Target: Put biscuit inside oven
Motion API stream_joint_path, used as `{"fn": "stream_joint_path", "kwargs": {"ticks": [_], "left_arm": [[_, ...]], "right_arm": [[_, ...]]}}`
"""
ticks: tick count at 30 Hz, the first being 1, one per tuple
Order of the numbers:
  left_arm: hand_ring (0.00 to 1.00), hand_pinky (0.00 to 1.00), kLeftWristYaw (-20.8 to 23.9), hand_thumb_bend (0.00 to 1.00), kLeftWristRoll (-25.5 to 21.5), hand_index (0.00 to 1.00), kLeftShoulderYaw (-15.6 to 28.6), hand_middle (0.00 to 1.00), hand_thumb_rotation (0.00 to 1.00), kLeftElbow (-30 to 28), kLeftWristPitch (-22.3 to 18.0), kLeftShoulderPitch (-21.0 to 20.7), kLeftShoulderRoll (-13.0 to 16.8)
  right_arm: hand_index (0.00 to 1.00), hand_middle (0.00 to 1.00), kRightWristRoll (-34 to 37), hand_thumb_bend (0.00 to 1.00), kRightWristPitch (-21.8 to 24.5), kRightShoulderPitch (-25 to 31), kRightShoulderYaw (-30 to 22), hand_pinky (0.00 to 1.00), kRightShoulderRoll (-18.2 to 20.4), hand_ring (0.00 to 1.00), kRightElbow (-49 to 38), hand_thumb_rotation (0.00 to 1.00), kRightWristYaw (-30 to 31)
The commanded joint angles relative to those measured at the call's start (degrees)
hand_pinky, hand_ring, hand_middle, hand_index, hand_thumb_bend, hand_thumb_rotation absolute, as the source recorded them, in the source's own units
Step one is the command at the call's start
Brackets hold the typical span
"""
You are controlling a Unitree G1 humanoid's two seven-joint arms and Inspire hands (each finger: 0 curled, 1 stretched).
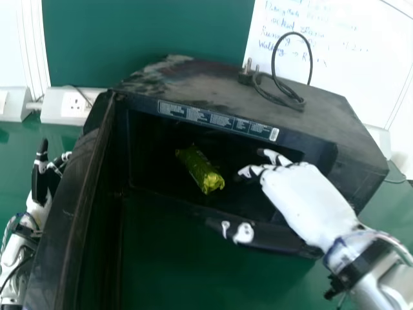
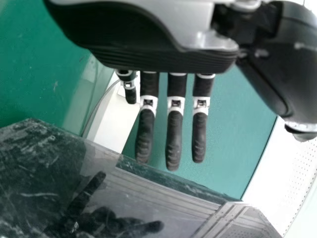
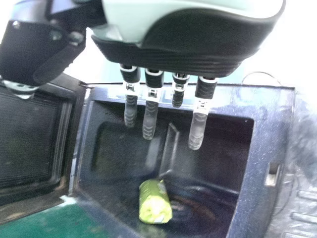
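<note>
Inside the microwave oven (image 1: 316, 103) lies the green biscuit packet (image 1: 201, 170), probably light, slippery and crushable, best taken gently round its middle. It slants lengthwise, 1 end toward the opening and robot's right. The empty right hand (image 1: 306, 197) has straight, slightly spread fingers.

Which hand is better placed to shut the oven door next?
Likely left: the left hand is outside the open door, where a push might close it. The right hand is at the mouth of the oven and should clear it first; the biscuit lies inside.
</note>
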Motion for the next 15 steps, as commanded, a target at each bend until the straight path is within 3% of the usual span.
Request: {"fn": "stream_joint_path", "kwargs": {"ticks": [1,4,6,8,10,12,15], "left_arm": [[0.30,0.24,-0.1,0.52,0.1,0.49,0.2,0.40,0.07,-0.1,-0.5,0.0,0.5],[0.31,0.24,-0.2,0.52,0.1,0.49,0.3,0.40,0.07,-0.1,-0.6,0.0,0.5],[0.31,0.24,-0.1,0.52,0.1,0.49,0.3,0.40,0.07,0.0,-0.7,0.0,0.5],[0.31,0.24,-0.5,0.52,-0.2,0.49,0.4,0.40,0.07,0.2,-0.9,-0.1,0.4],[0.31,0.24,-0.7,0.52,-0.6,0.49,0.4,0.40,0.07,0.0,-0.7,0.0,0.3],[0.31,0.24,-0.7,0.52,-0.7,0.49,0.5,0.40,0.07,-0.3,-0.6,0.1,0.3],[0.31,0.24,-0.6,0.52,-0.6,0.49,0.5,0.39,0.08,-0.6,-0.5,0.2,0.4]], "right_arm": [[0.81,0.75,4.8,0.90,2.1,0.7,-3.7,0.60,0.1,0.72,-1.0,0.78,0.0],[0.81,0.76,11.3,0.88,3.2,1.0,-8.7,0.60,-0.7,0.72,-0.5,0.73,-0.4],[0.81,0.73,16.0,0.87,3.9,0.7,-12.0,0.56,-1.3,0.67,0.5,0.69,-0.4],[0.79,0.69,20.7,0.88,8.5,0.0,-15.2,0.50,-0.7,0.62,0.5,0.60,-0.7],[0.76,0.68,25.5,0.85,12.0,-0.4,-18.9,0.48,0.7,0.61,0.2,0.49,-2.2],[0.75,0.67,30.0,0.77,12.7,-0.3,-22.1,0.44,2.3,0.58,0.8,0.42,-4.6],[0.73,0.64,35.5,0.74,14.1,-0.5,-26.3,0.42,5.2,0.54,1.9,0.32,-9.6]]}}
